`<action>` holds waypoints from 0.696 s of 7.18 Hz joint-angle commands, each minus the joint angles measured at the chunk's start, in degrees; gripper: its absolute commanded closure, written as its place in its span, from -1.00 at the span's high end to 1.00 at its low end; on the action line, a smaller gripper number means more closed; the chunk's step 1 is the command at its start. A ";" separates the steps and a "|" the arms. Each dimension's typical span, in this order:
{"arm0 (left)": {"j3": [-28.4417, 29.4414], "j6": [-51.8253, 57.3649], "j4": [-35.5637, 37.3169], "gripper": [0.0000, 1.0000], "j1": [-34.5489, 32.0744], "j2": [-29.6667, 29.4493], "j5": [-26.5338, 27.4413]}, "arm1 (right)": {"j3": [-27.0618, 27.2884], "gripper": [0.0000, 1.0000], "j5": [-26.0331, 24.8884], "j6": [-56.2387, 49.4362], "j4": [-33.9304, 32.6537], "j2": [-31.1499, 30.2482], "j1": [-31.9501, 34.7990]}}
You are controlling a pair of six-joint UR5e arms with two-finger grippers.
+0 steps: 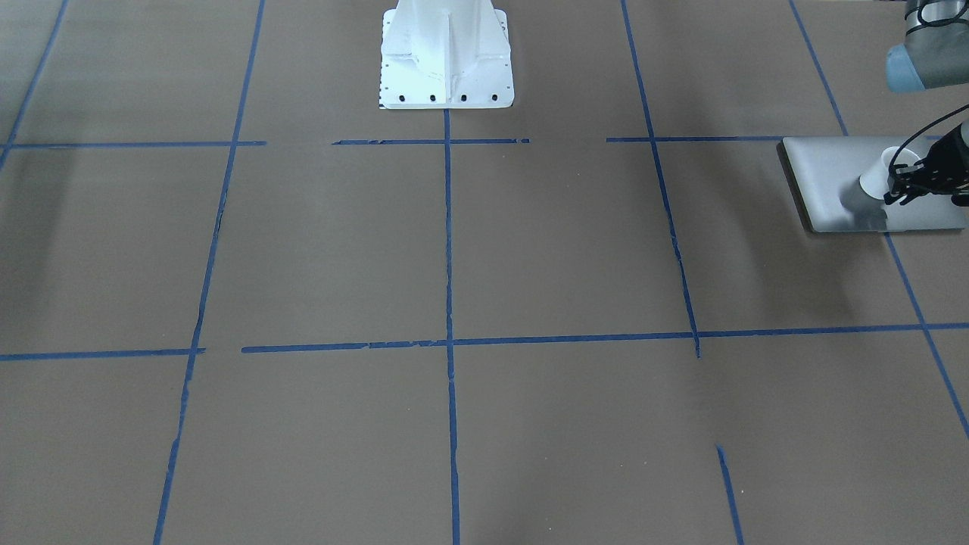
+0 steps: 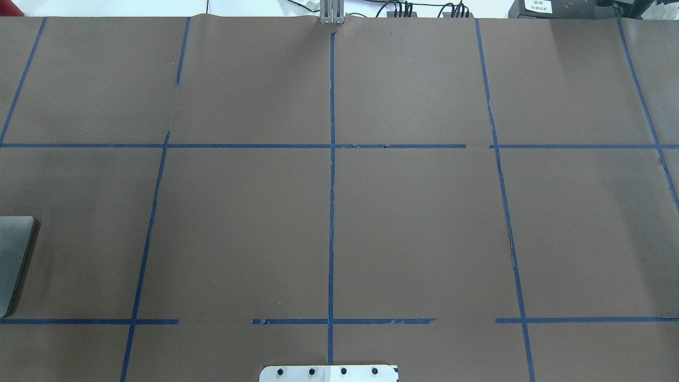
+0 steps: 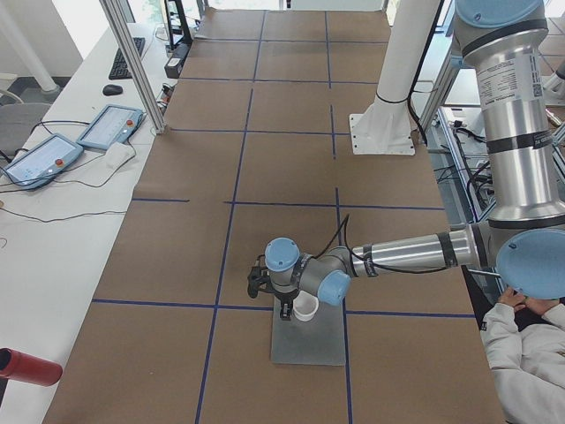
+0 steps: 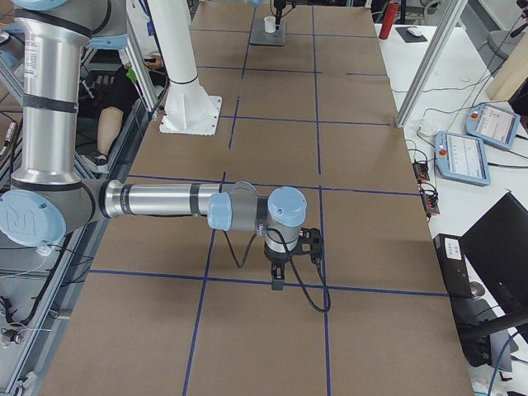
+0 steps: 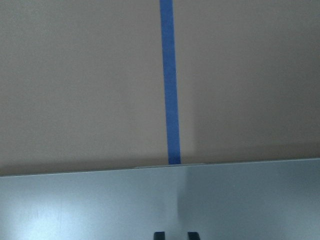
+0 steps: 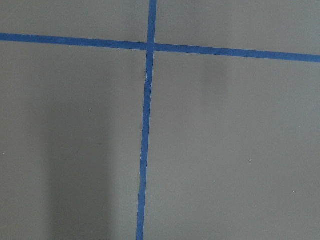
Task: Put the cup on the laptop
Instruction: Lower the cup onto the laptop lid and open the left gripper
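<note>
The white cup (image 1: 880,174) stands upright over the silver-grey laptop (image 1: 829,182), toward the end of the laptop that faces the middle of the table (image 1: 530,250) and about midway across its width. A dark shadow lies on the lid just beside the cup's base, and whether the base touches the lid cannot be told. The left gripper (image 1: 901,189) is against the cup's side near the rim. In the left wrist view its two dark fingertips (image 5: 159,235) stand apart above the laptop's lid, and the claw is about half open and still opening. The laptop lies flat on the brown paper at the table's end on the robot's left, with a line of blue tape (image 5: 170,80) running out from under its edge. The white pedestal (image 1: 447,53) stands well apart from the laptop. The right gripper (image 4: 279,279) hangs pointing downward over a crossing of tape lines, far from the laptop, beyond the pedestal. It shows only in the side view, so whether it is released or clenched cannot be told.
</note>
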 commanded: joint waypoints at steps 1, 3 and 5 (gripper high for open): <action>-3.59 1.12 2.07 1.00 -0.75 0.01 -4.17 | 0.00 1.00 0.05 0.01 0.00 0.00 0.00; -6.50 13.18 6.99 1.00 -12.97 -0.60 -5.53 | 0.00 1.00 0.05 0.01 0.00 0.00 0.00; -6.78 23.85 16.11 1.00 -20.07 -1.13 -5.00 | 0.00 1.00 0.05 0.01 0.09 0.00 0.00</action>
